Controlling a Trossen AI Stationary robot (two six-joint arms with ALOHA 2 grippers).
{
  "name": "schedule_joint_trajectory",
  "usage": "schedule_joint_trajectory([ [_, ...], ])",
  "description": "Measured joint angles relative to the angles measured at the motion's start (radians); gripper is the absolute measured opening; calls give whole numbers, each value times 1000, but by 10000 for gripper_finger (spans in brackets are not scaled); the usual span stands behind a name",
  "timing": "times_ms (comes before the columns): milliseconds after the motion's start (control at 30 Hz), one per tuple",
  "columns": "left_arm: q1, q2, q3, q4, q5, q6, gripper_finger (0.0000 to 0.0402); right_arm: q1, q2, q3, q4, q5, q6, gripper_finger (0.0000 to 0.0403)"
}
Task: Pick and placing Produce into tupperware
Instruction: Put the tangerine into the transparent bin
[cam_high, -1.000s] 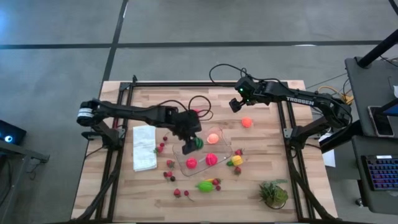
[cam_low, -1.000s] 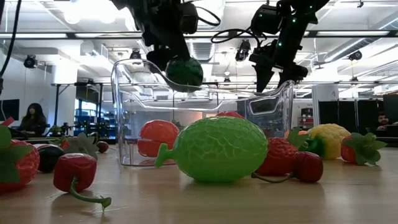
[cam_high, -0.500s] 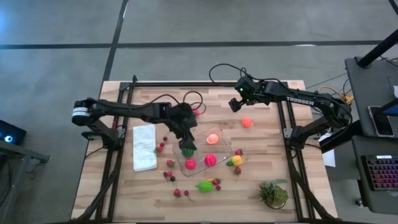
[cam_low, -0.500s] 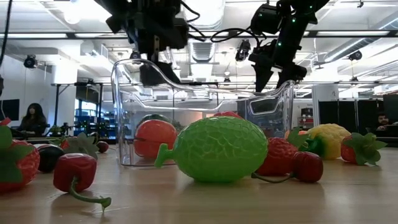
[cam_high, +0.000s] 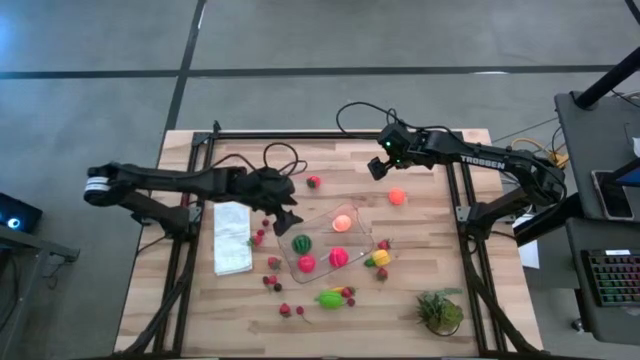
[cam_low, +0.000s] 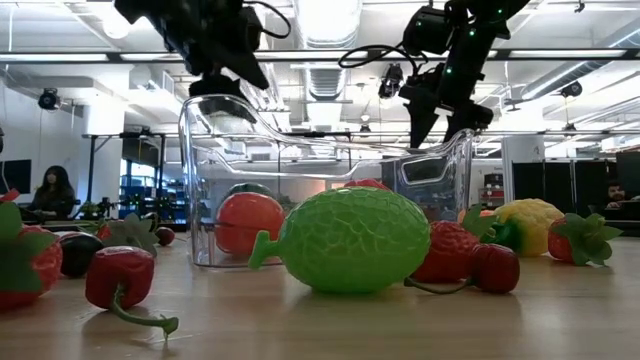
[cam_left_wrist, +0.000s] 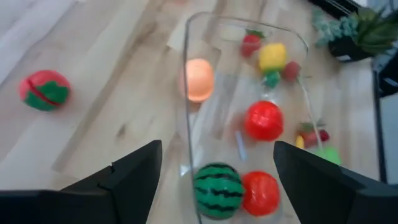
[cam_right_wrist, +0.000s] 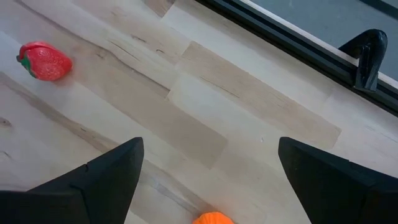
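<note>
The clear tupperware (cam_high: 352, 209) lies slantwise at mid-table. It holds a striped dark-green melon (cam_high: 301, 243), two red fruits (cam_high: 307, 263) (cam_high: 340, 256) and a pale orange one (cam_high: 343, 222). My left gripper (cam_high: 285, 215) hangs open and empty just left of the tupperware's left end. In the left wrist view the tupperware's rim (cam_left_wrist: 186, 74) and the melon (cam_left_wrist: 217, 190) show between that gripper's (cam_left_wrist: 214, 155) fingers. My right gripper (cam_high: 380, 168) waits open above the far right of the table, near an orange fruit (cam_high: 398, 197) and a strawberry (cam_right_wrist: 43, 60).
Loose produce lies around the tupperware: a lime-green fruit (cam_high: 329, 298), a yellow one (cam_high: 380, 258), a red-and-green fruit (cam_high: 314, 182) and small red berries (cam_high: 262, 235). A white folded cloth (cam_high: 232, 237) lies at the left. A leafy plant tuft (cam_high: 440, 310) stands near the right front.
My left gripper held the striped melon above the tupperware and let it go. The melon has fallen into the tupperware's left end and rests there. The empty gripper has then drawn back toward the table's left edge.
</note>
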Motion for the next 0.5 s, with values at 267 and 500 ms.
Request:
schedule_joint_trajectory([
  [267,15,-9,-18,-4,-37,9,292,0,2,0,115,2,-9,365],
  [500,37,-25,-31,-4,-45,35,292,0,2,-27,-104,12,-112,365],
])
